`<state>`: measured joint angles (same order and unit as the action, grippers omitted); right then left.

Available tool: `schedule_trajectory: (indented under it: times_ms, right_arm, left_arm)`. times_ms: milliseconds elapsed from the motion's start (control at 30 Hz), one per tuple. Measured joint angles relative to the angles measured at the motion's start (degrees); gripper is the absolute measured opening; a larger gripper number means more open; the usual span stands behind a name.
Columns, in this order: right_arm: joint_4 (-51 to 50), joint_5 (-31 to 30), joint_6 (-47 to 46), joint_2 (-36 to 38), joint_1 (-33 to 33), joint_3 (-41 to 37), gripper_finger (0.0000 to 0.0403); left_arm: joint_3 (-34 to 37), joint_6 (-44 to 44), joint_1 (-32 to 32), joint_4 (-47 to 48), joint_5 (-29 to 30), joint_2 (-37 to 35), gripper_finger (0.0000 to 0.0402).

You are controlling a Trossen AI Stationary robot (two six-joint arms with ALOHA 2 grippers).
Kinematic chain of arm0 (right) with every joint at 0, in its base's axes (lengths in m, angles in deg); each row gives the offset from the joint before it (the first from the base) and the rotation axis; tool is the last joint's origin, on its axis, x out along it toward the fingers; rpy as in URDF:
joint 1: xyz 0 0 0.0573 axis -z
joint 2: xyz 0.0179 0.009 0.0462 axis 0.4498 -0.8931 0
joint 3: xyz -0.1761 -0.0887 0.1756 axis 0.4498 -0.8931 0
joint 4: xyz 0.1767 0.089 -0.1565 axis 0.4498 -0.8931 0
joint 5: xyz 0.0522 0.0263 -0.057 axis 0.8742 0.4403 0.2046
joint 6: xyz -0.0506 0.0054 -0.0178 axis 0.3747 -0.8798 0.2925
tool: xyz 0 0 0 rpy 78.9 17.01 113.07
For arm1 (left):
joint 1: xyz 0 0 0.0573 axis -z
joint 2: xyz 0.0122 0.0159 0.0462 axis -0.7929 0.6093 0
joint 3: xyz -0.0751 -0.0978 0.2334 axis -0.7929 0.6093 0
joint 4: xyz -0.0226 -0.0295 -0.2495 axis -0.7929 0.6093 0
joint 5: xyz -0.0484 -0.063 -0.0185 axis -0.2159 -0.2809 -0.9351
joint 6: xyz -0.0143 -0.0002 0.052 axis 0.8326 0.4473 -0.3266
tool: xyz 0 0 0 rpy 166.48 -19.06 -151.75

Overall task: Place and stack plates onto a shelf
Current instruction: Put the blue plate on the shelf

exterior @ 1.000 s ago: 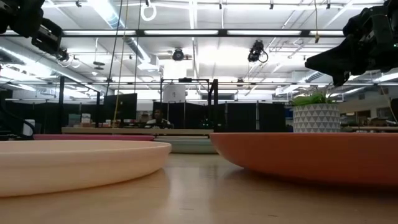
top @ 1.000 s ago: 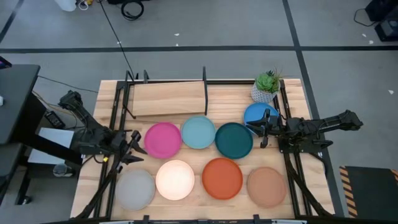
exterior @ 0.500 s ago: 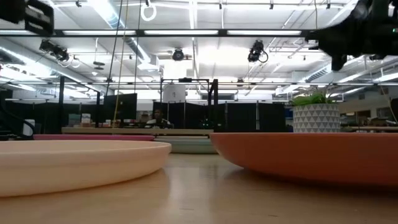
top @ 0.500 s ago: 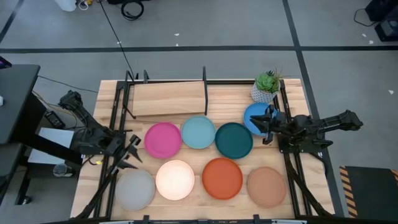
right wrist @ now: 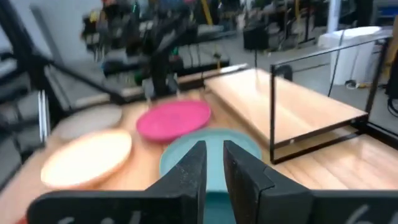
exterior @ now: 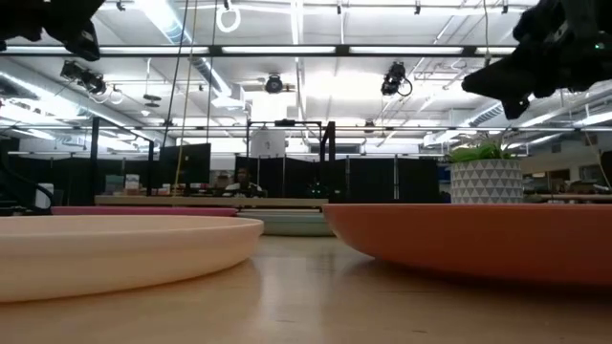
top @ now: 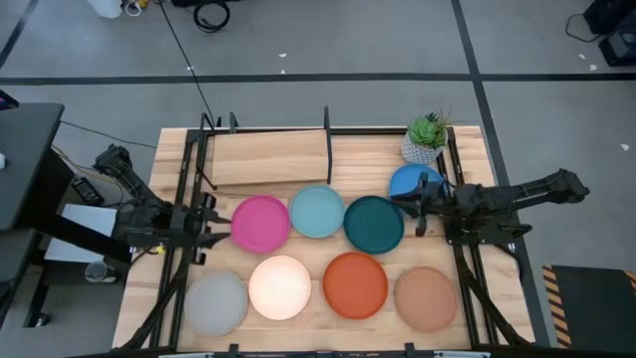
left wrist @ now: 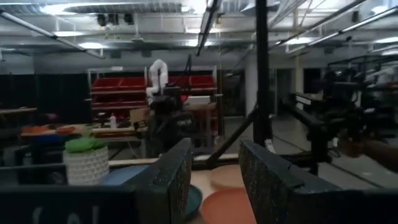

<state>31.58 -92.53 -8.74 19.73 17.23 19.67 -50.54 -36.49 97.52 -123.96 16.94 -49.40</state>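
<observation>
Eight plates lie flat and separate on the worktop (top: pixel 467 308), none yet on the shelf (top: pixel 268 156): one each of pink plate (top: pixel 260 223), light blue plate (top: pixel 317 212), dark teal plate (top: pixel 374 224), bright blue plate (top: pixel 405 182), grey plate (top: pixel 216 303), cream plate (top: pixel 279 287), orange plate (top: pixel 355 284) and tan plate (top: pixel 425 297). I judge them stiff, light and smooth-surfaced, probably plastic or glazed, so likely to slip in a thin pinch; being shallow and flat-lying, they offer only the raised rim as a hold, and I would take each at the edge nearest the arm, one finger over and one under the lip. Nearest plates touch or nearly touch their neighbours, so a rim grasp may nudge the next plate. One shelf stands at the far side, its board bare, with black posts at the corners. One small potted plant (top: pixel 426 138) sits at the far right corner, just beside the bright blue plate. My right pincer (top: pixel 420 202) hovers at the bright blue plate's near edge, fingers narrowed to a slim gap and holding nothing. My left pincer (top: pixel 206 229) waits just left of the pink plate, fingers parted and empty.
</observation>
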Motion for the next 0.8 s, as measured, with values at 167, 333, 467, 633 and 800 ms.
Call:
schedule_trajectory:
  times_ms: [167, 333, 467, 633, 800]
  right_arm:
    - [-3.8, -1.2, 2.4, -11.1, 0.4, 5.9, 0.0060]
    - [-16.3, -8.4, -3.5, -21.2, 2.6, 14.4, 0.0060]
    - [-30.6, -8.6, -11.9, -29.3, 5.4, 21.6, 0.0060]
    - [-44.6, 1.5, -15.7, -38.4, 6.7, 27.8, 0.0060]
    - [-60.0, 5.9, -12.4, -45.3, 5.4, 32.9, 0.0060]
  left_arm:
    - [0.0, -2.4, 0.0, -0.8, -6.0, 0.0, 0.0142]
    - [0.0, -5.9, 0.0, -0.7, -5.3, 0.0, 0.0142]
    - [0.0, -6.7, 0.0, -0.5, -5.8, 1.5, 0.0142]
    - [0.0, -5.5, 0.0, -3.8, -7.4, 5.1, 0.0142]
    - [0.0, -5.3, 0.0, -4.9, -7.3, 8.4, 0.0142]
